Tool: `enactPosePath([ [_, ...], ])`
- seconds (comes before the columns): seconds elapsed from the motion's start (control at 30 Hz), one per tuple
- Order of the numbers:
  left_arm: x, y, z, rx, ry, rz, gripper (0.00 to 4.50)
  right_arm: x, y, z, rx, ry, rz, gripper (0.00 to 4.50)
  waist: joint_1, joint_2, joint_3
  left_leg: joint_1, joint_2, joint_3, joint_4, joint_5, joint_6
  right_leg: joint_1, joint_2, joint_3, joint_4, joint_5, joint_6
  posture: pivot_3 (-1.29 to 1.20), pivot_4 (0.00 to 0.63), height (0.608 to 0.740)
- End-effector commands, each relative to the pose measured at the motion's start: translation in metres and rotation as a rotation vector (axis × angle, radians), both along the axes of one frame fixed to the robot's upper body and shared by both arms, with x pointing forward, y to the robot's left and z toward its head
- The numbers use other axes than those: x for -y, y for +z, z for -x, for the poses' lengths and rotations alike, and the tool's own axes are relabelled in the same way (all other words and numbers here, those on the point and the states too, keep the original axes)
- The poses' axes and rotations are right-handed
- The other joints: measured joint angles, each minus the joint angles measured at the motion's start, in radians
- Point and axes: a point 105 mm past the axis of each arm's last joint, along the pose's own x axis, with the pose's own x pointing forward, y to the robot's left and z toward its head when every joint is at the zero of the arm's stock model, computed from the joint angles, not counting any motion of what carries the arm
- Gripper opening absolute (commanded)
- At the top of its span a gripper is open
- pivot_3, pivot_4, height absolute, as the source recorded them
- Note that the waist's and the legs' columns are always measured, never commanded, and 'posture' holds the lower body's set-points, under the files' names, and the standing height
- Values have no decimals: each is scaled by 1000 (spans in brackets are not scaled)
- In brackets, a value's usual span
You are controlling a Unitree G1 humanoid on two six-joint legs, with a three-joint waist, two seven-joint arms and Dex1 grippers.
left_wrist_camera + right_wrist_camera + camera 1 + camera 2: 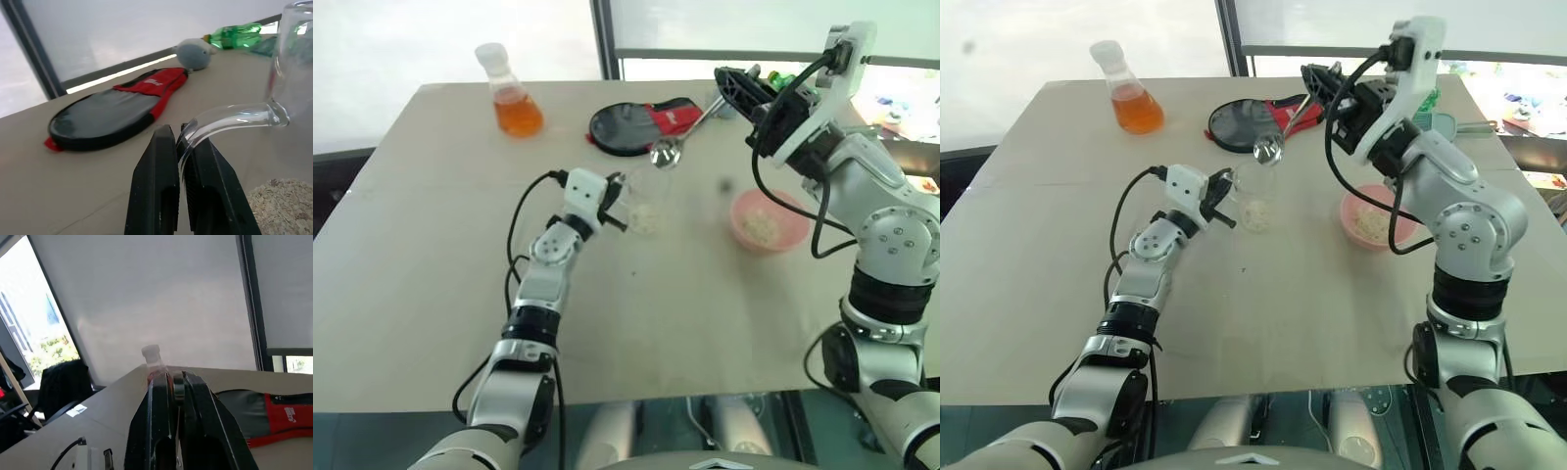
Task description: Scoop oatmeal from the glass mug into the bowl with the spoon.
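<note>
Oatmeal (pixel 645 217) in glass mug (pixel 644 201), handle pinched by left fingers (pixel 156 186); right fingers (pixel 156 431) clamp spoon (pixel 668 152) above; paddle (pixel 631 127), flask (pixel 514 98) behind.

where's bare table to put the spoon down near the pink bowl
Bare tabletop runs along the near edge, in front of the small clear glass mug and the round pink bowl. The left side below the conical flask of orange liquid is bare too. The far middle is crowded by the black and red paddle.
</note>
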Motion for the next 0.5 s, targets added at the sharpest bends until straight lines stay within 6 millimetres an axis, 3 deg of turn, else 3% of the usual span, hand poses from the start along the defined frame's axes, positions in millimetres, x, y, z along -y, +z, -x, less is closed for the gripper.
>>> enactPosePath([
  [0.03, 12, 6, -1, 15, -56, -26, 13, -9, -2, 10, 53, 27, 62, 0, -1, 0, 0, 0, 0, 0, 0, 0, 0, 0, 0, 0, 0, 0, 0, 0, 150, 740],
  [0.27, 32, 4, 3, -1, -155, -63, 13, -18, -51, -5, 55, -52, 339, 0, -2, 0, 0, 0, 0, 0, 0, 0, 0, 0, 0, 0, 0, 0, 0, 0, 150, 740],
  [0.5, 42, 3, 3, 11, -189, -99, 13, -32, -65, -16, 111, -65, 422, 0, 1, 0, 0, 0, 0, 0, 0, 0, -1, 0, 0, 0, 0, 0, 0, 0, 150, 740],
])
